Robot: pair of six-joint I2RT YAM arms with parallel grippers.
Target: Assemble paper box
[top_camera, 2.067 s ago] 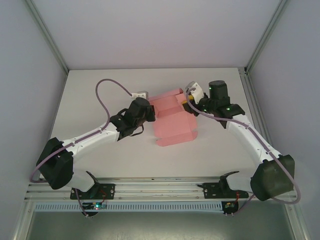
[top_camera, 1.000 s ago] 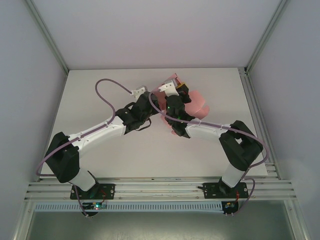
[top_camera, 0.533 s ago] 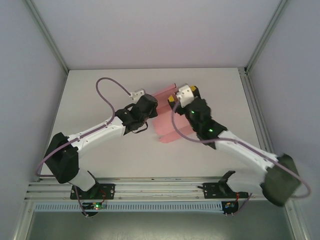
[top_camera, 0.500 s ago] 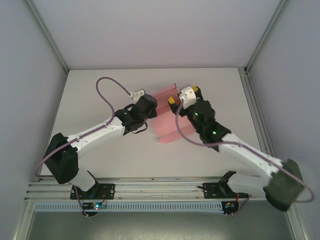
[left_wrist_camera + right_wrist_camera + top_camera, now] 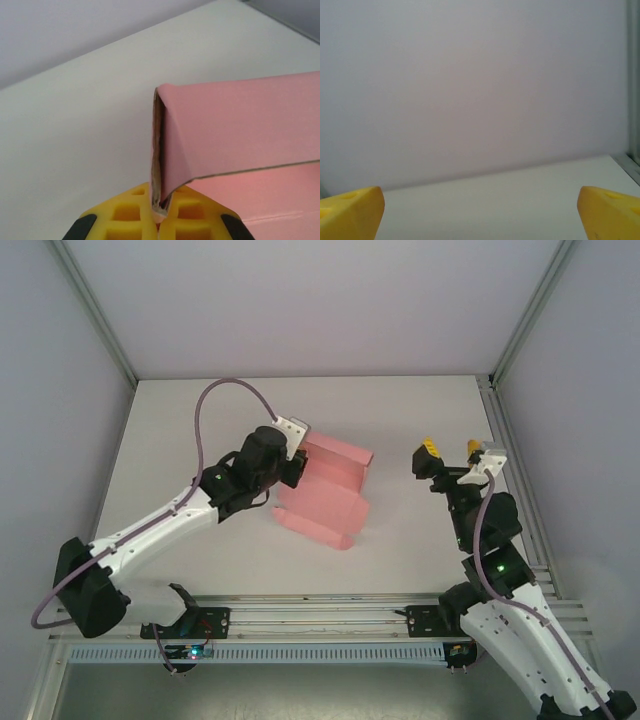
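- since half a second ago: pulled right gripper [image 5: 449,448] off the box [image 5: 325,490] and out toward the right side of the table [image 5: 180,420]; turned the box as well, with left arm lifting it.
- top view: left gripper [image 5: 297,462] clamped on the box's far-left corner, so by far the nearer of the two.
- top view: box partly folded, held up over mid-table, with a raised block at the far end and a flat flap trailing toward the near edge. long axis roughly far to near, leaning a little right.
- top view: right gripper spread wide and holding nothing, well apart from the box, which is to its left.
- left wrist view: yellow pads [image 5: 197,212] pinched tight on a thin doubled edge of pink card. folded panel [image 5: 240,130] rising from the pinch and running off to the right, bare table to the left.
- right wrist view: yellow fingertips [image 5: 350,210] far apart at the lower corners, nothing between them, table and grey wall [image 5: 480,75] ahead.
- judged: next move likely hinges on bringing right gripper leftward to the box's free right side while the left pinch anchors the far-left corner.
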